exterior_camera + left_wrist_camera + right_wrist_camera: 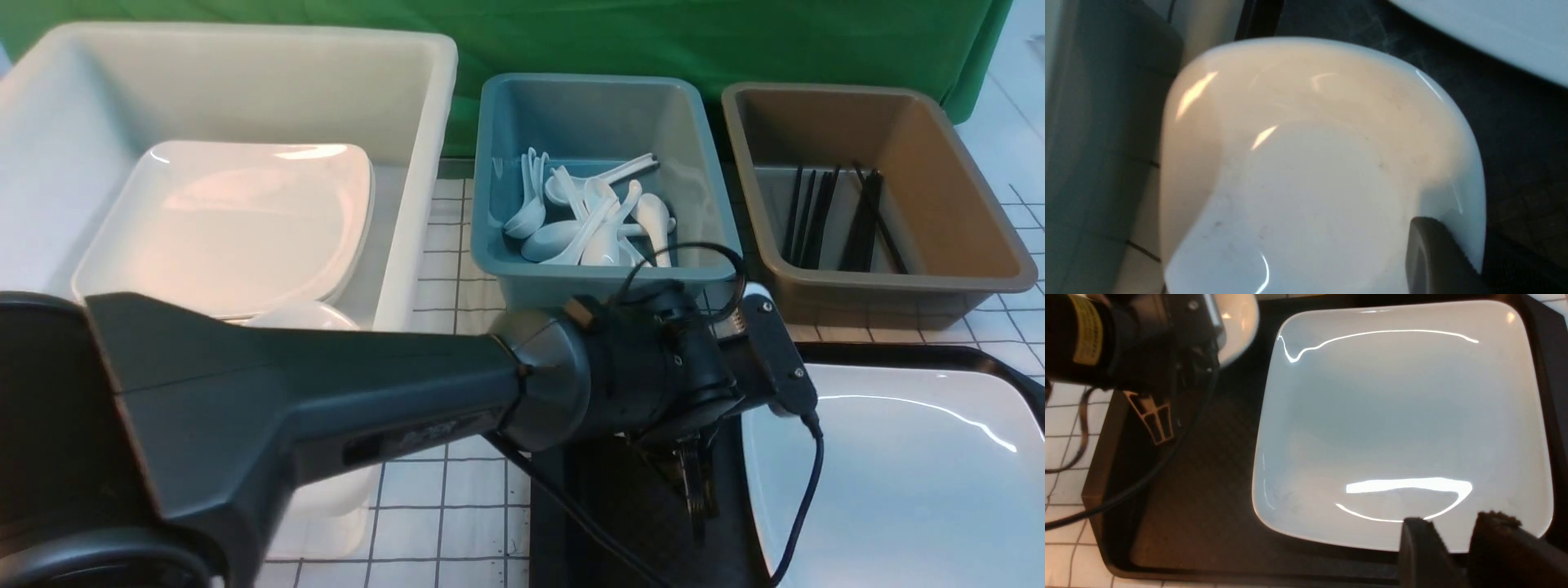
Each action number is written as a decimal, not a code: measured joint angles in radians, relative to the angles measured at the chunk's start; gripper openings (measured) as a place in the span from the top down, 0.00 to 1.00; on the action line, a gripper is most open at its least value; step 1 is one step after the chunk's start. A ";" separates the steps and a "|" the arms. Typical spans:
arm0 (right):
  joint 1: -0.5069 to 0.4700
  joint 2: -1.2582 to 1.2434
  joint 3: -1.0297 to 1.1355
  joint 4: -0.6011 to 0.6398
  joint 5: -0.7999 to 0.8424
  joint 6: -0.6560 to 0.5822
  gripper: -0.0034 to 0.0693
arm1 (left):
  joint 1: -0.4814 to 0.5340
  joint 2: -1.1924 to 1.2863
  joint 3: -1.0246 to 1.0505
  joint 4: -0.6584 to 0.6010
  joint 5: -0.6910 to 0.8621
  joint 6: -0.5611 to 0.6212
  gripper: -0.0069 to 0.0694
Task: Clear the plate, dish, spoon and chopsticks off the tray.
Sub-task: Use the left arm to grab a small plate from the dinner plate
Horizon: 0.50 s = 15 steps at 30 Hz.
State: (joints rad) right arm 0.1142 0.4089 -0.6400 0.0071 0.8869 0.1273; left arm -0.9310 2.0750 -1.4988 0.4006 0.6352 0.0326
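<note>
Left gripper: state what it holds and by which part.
The left gripper appears to pinch the dish by its rim: one finger sits inside the wall, the other is too dark to make out.

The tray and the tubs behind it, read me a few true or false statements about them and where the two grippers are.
1. The plate lies on the tray. True.
2. The blue tub holds chopsticks. False: it holds white spoons; the chopsticks are in the brown tub.
3. The left gripper points down over the tray, beside the plate. True.
4. The white tub has nothing in it. False: stacked plates lie in it.
5. The right gripper has its fingers pressed together. False: they stand apart at the plate's near edge.
</note>
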 joint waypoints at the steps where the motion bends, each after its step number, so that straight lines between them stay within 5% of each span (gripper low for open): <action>1: 0.000 0.000 0.000 0.000 0.000 0.000 0.63 | 0.000 -0.003 0.000 -0.004 0.002 0.000 0.87; 9: 0.000 0.000 0.000 0.001 0.003 0.000 0.63 | 0.000 -0.244 0.001 -0.110 0.074 -0.033 0.89; 15: 0.000 0.000 0.000 0.001 0.003 0.000 0.63 | 0.000 -0.505 0.001 0.003 0.079 -0.129 0.89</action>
State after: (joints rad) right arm 0.1142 0.4089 -0.6400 0.0080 0.8897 0.1273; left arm -0.9310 1.5696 -1.4979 0.4037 0.7138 -0.0962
